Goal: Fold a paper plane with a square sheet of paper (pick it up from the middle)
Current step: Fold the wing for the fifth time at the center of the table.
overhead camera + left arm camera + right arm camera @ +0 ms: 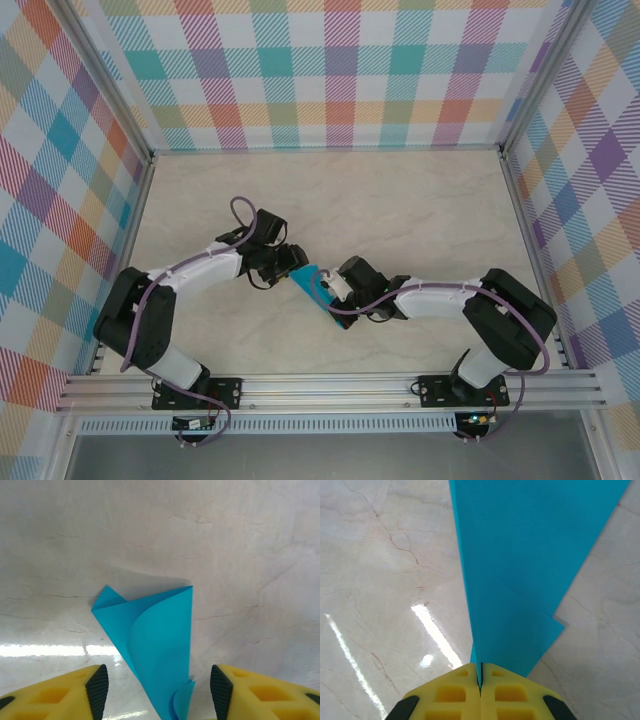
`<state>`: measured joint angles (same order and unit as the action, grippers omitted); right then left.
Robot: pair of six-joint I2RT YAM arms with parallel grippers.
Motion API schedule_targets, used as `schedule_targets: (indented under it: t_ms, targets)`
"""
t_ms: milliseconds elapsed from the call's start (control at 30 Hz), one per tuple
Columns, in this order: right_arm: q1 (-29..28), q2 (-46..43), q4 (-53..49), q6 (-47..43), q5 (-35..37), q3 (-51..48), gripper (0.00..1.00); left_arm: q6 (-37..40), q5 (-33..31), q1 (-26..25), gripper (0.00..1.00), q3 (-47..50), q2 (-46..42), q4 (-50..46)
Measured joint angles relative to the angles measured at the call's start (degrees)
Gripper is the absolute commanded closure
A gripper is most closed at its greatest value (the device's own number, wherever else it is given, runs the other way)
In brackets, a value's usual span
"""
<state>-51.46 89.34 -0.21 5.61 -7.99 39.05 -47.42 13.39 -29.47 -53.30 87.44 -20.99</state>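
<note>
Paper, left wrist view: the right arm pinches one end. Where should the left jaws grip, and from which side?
Probably the wide, loose end of the paper at the top of the view, coming straight ahead: it lies beyond the open jaws, while the far flap curls loose. The right gripper is shut on the narrow end.

All 3 views are bright, with even light from above and clean colours. Top view: sharp corner to corner, only faint soft shadows on the table (420, 200). Left wrist: table washed out and a bit hazy, white glare band low left, soft grey shadow behind the folded paper (160, 640). Right wrist: 2 white glare streaks on the left, paper crisp and flat-lit.
</note>
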Motion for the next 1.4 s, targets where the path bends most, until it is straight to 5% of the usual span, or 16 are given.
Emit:
schedule_targets:
  t_ms: [333, 933, 1400]
  targets:
    - [2.0, 1.6, 3.3, 4.7, -5.5, -0.7, 0.96, -3.7, -6.1, 0.0, 0.35, 6.0, -11.3, 0.1]
    - [3.4, 6.4, 4.3, 10.5, -11.3, 1.2, 0.94, -7.3, -6.1, 0.0, 0.36, 10.5, -13.2, 1.9]
    - [8.0, 7.8, 7.9, 17.9, -19.1, -0.7, 0.95, -10.1, -2.1, 0.0, 0.63, 16.2, -14.2, 11.3]
